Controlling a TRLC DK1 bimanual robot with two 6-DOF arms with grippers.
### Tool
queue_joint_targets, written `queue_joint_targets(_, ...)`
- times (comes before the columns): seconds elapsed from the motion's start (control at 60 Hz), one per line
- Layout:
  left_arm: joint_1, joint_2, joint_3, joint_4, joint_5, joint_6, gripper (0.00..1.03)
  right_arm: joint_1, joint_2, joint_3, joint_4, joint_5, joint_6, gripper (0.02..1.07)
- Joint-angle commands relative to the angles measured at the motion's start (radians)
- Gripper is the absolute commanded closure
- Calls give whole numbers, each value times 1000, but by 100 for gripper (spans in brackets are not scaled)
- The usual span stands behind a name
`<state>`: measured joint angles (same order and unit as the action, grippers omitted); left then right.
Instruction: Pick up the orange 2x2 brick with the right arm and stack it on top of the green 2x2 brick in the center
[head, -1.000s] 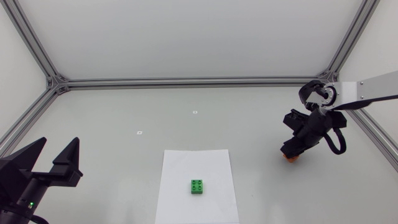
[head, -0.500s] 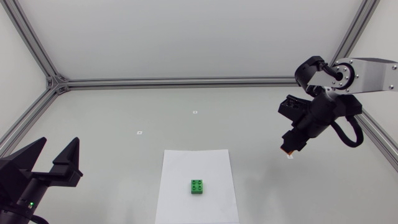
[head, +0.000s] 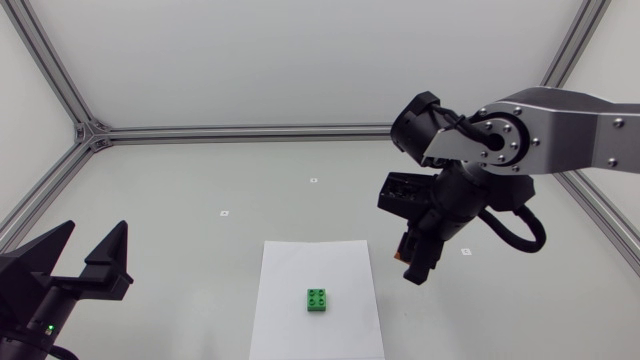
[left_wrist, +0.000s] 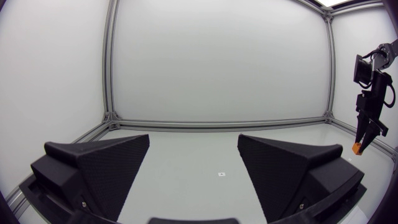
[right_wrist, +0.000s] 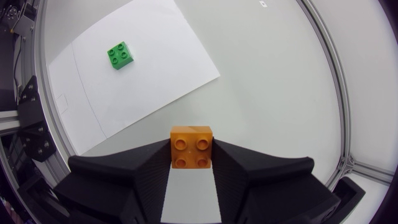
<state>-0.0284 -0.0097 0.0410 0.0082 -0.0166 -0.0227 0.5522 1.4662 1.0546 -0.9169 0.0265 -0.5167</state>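
Observation:
The orange 2x2 brick (right_wrist: 192, 147) sits clamped between the fingers of my right gripper (right_wrist: 192, 163), studs facing the camera. In the head view that gripper (head: 414, 262) hangs above the table just right of the white paper sheet (head: 316, 270), with a sliver of the orange brick (head: 398, 256) showing. The green 2x2 brick (head: 318, 299) rests on the sheet's lower middle; in the right wrist view the green brick (right_wrist: 120, 55) lies ahead of the gripper, well apart. My left gripper (head: 80, 262) stands open at the near left, holding nothing; its fingers (left_wrist: 102, 165) are spread wide.
The white sheet (right_wrist: 130, 68) lies flat on the grey table. Aluminium frame rails (head: 290, 131) run along the back and sides. Small white markers (head: 225, 213) dot the table behind the sheet.
My right arm has lifted the orange brick off the table at the right and carried it left toward the sheet. The left arm stays still.

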Motion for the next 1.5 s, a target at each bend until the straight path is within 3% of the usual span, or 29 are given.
queue_joint_targets(0.0,-1,-4,-41,-11,3,6,4,64,34,30,0,-4,23,86)
queue_joint_targets(0.2,-1,-3,-41,-11,3,6,4,222,85,31,52,-2,18,87)
queue_joint_targets(0.45,-1,-4,-41,-11,3,6,4,313,152,53,104,-4,-34,87)
queue_joint_targets(1.033,-1,-4,-41,-11,3,6,4,333,345,196,118,-51,-207,89)
queue_joint_targets(1.483,-1,-3,-41,-11,3,6,4,351,399,205,110,-80,-232,90)
